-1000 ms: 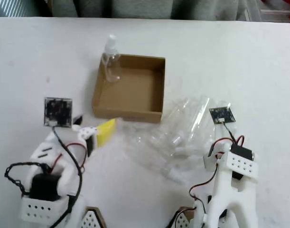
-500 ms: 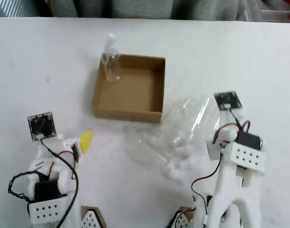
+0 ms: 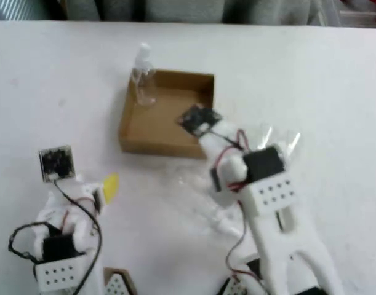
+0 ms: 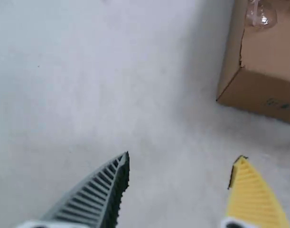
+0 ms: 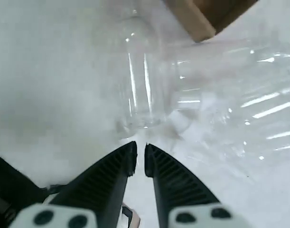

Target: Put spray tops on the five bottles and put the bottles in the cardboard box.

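- Because your right fingers [image 5: 134, 161] are pinched almost together with nothing between them, they cannot take the lying bottle [image 5: 137, 85] just ahead. Push on like this and you will only nudge it, and a round bottle on a smooth table [image 3: 311, 74] rolls off.
- The loose bottles [image 3: 279, 139] lie in a heap beside the near right corner of the box [image 3: 166, 146]. They are clear plastic on white, so I cannot count them or tell for certain which lies on top. Grab the wrong one and the rest may shift or slide apart.
- The white spray tops [image 3: 228, 226] lie loose on the table near the heap, one [image 5: 179, 121] just beside the bottle's end. A sweep of the fingers could scatter them out of reach.
- Your right arm [image 3: 261, 184] hangs close to that box corner. A bump could shove the box and tip the one capped bottle [image 3: 143, 74] standing in its far left corner.
- Your left fingers [image 4: 117, 178] are spread wide and hold nothing, over bare table near the box's left front corner and well apart from the heap. With no second grip on a bottle, it would likely spin or tip when you press a top on.
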Tool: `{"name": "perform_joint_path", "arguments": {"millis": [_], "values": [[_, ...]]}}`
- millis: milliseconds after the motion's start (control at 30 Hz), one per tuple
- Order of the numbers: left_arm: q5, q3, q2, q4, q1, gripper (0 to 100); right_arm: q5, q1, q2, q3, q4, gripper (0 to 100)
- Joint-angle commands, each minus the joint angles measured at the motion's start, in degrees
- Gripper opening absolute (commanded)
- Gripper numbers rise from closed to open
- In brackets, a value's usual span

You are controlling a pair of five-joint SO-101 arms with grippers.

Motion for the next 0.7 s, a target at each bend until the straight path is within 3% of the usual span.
{"name": "perform_joint_path", "arguments": {"millis": [0, 267, 467, 667], "values": [[-0.62, -2.29, -0.66, 0.44, -0.48, 34, -1.05, -3.47, 6.81, -2.46, -3.3, 2.2], [-0.7, -2.2, -0.57, 0.26, -0.22, 34, -1.05, -6.64, 14.02, -2.55, -8.84, 2.3], [-0.7, -2.2, -0.57, 0.44, -0.13, 34, -2.64, -7.16, 14.64, -2.02, -10.33, 15.3], [-0.79, -2.11, -0.57, 0.53, 1.19, 34, -3.6, -10.42, 14.64, 3.69, -16.48, 16.3]]}}
